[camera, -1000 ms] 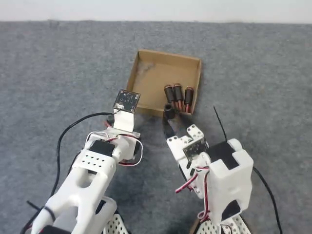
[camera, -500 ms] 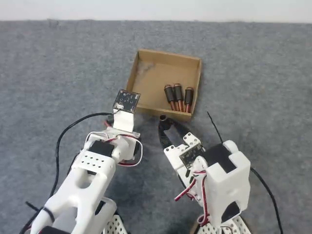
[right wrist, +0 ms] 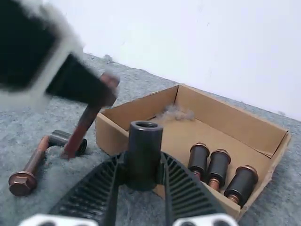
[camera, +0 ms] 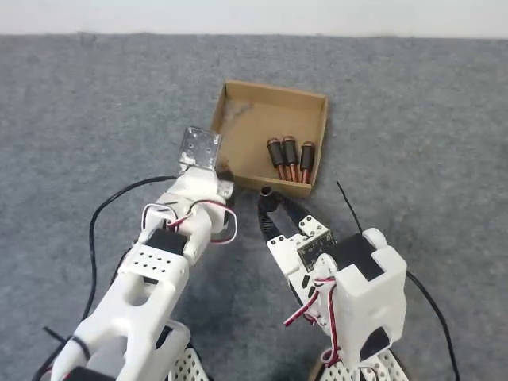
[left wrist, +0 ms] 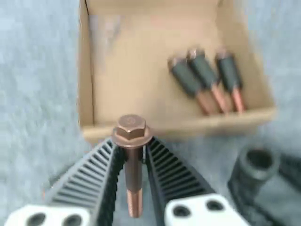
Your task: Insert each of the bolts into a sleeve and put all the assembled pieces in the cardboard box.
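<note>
Cardboard box [camera: 254,119], brown, square, shallow, open-topped: stands on the grey carpet-like table covering [camera: 95,103], just beyond both arms. Assembled pieces [camera: 290,159], three, each a copper-coloured bolt seated in a black sleeve: lie side by side on the box floor, in the corner nearest the right arm, heads at the far end and shank tips toward the near wall. Left gripper [left wrist: 132,157]: clenched on a copper-coloured hex-head bolt [left wrist: 132,132]. Its ribbed black fingers press the shank from both sides, with the head above the fingertips and the threaded end hanging below. The bolt is held at the box's near wall. Right gripper [right wrist: 143,172]: clamped around a black cylindrical sleeve [right wrist: 144,148], which stands upright with its bore open at the top. The sleeve is held just outside the same near wall, beside the left gripper; held bolt and held sleeve are near each other but apart. Second copper bolt [right wrist: 28,169]: lies flat on the covering below the left gripper, its tip meeting a second dark sleeve [right wrist: 66,139] that also lies there. Whether that tip sits inside the sleeve cannot be told.
</note>
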You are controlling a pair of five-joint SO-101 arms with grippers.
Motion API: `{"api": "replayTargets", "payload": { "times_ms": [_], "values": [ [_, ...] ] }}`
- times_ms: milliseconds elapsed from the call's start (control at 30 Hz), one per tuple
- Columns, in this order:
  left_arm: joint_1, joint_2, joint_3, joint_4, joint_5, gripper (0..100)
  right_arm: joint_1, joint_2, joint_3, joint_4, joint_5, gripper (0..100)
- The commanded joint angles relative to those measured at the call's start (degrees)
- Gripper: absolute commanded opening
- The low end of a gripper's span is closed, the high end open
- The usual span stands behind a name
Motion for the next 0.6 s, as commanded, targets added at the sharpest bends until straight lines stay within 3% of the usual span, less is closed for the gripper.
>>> {"api": "replayTargets", "payload": {
  "times_ms": [0, 133, 433, 567],
  "values": [
    [0.4, -3.2, -1.3, -8.7, -0.5, 1, -0.7, -0.4, 1.3, -1.4, -0.8, 0.6],
    [2.5, -4.7, -1.0, -14.2, -0.5, 1, -0.8, -0.4, 1.2, -1.4, -0.8, 0.6],
    [8.4, -21.3, 0.0, -6.4, -0.1, 1, -1.7, -0.4, 1.1, -1.4, -0.8, 0.6],
    [8.4, -24.5, 0.4, -3.1, 9.3, 1, -1.7, -0.4, 0.4, -1.4, -0.8, 0.6]
  ]
}}
